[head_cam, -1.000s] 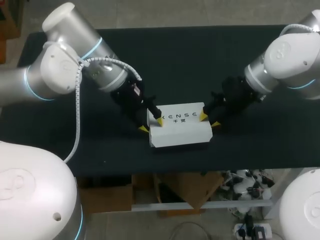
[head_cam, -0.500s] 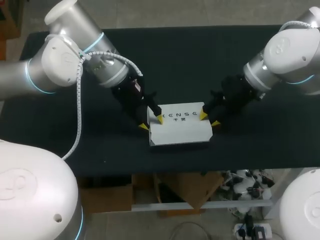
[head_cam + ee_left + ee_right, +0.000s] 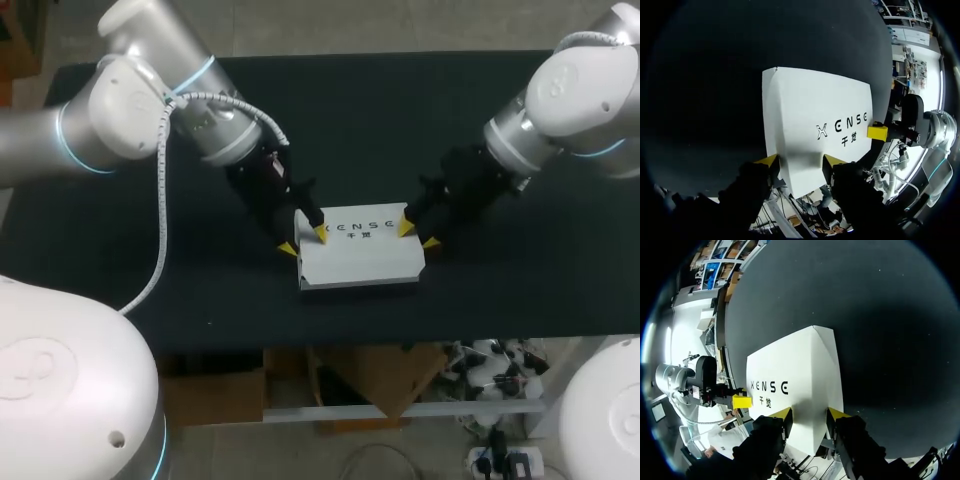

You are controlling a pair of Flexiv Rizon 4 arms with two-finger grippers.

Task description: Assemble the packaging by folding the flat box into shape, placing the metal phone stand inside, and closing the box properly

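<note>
— Nearest the left end effector (image 3: 800, 161)?
— Spread, yellow tips apart, with one short end of the white cardboard box (image 3: 820, 110) between them. Folded up and closed, lid flat, dark print facing up.
— And the right end effector (image 3: 810, 415)?
— Likewise spread, straddling the opposite short end. Seen from above, one tip over the lid's corner and the other just beside the end wall, the same on both sides.
— Beyond the box?
— From each wrist, the other arm's yellow tip at the far end of the lid. Higher up, a white coiled cable (image 3: 159, 200) looping along the silver left arm (image 3: 110, 130), and the silver right arm (image 3: 580, 90) slanting in from the opposite side.
— Underneath?
— Black table (image 3: 400, 120), matte, bearing the box flat, toward the near edge and about midway across.
</note>
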